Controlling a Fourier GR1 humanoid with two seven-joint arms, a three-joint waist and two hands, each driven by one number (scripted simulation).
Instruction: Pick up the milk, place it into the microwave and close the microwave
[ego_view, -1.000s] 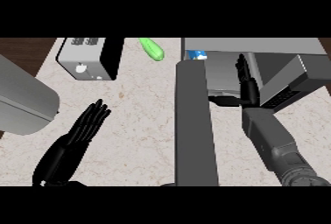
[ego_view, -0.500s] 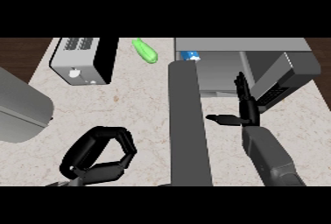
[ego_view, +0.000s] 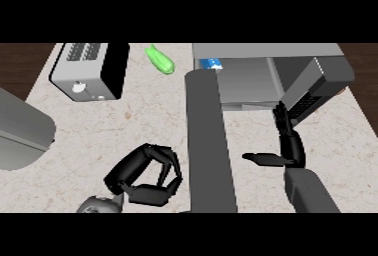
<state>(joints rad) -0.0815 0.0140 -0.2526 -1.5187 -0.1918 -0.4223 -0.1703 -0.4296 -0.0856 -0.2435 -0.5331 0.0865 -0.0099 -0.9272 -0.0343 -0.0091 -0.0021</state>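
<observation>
The milk (ego_view: 212, 63), a small blue and white carton, stands inside the grey microwave (ego_view: 251, 82) at its back left corner. The microwave's dark door (ego_view: 210, 145) stands open, reaching as a long slab toward the view's lower edge. My right hand (ego_view: 290, 145) is open to the right of the door, just in front of the microwave's mouth. Its fingers are straight and point at the microwave, the thumb sticks out to the left, and it holds nothing. My left hand (ego_view: 148, 176) is to the left of the door, low over the counter, curled shut on nothing.
A toaster (ego_view: 88, 70) stands at the back left of the marbled counter (ego_view: 148, 120). A green vegetable (ego_view: 161, 60) lies between it and the microwave. A large grey rounded object (ego_view: 22, 132) fills the left edge.
My left hand has gone from straight fingers to a curled fist. My right hand has drawn back a little from the microwave's mouth toward me. The milk has stayed inside.
</observation>
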